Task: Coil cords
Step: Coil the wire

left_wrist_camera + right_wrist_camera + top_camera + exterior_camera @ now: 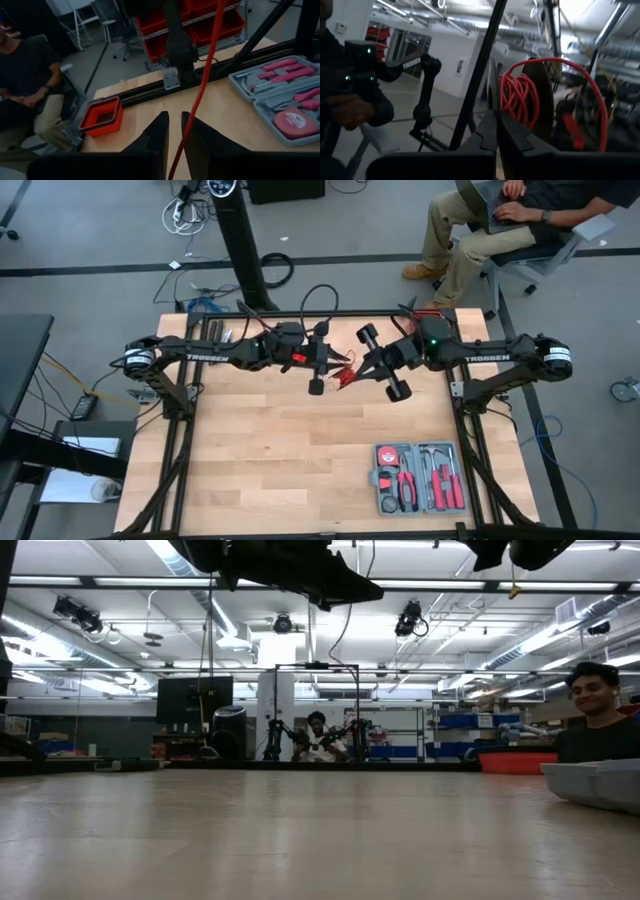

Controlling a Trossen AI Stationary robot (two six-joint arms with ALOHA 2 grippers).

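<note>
The thin red cord (pixel 345 372) hangs in the air between my two grippers, high above the middle of the wooden table (pixel 300 450). In the right wrist view several turns of it form a small coil (pixel 520 100), and one loop (pixel 592 90) arcs out to the side. My left gripper (pixel 322 368) comes in from the table's left and is partly open around a straight run of the cord (pixel 202 85). My right gripper (pixel 372 366) comes in from the right and is shut at the coil. My left gripper has a single strand of the cord (pixel 179 150) between its two fingers (pixel 157 135). The strand runs along the gap and on past the fingertips, fairly straight and clear of the table. My right gripper's shut fingers (pixel 487 130) meet the coil's lower edge (pixel 509 116). The fingers themselves hide the exact place of contact. The coil stands beyond the fingertips, clear of the table.
An open grey tool case (pixel 417 477) with red-handled tools lies at the table's near right. A red bin (pixel 102 116) sits at the table's far right edge. A person (pixel 500 220) sits beyond the far right corner. The table frame's black posts (pixel 465 395) flank both sides.
</note>
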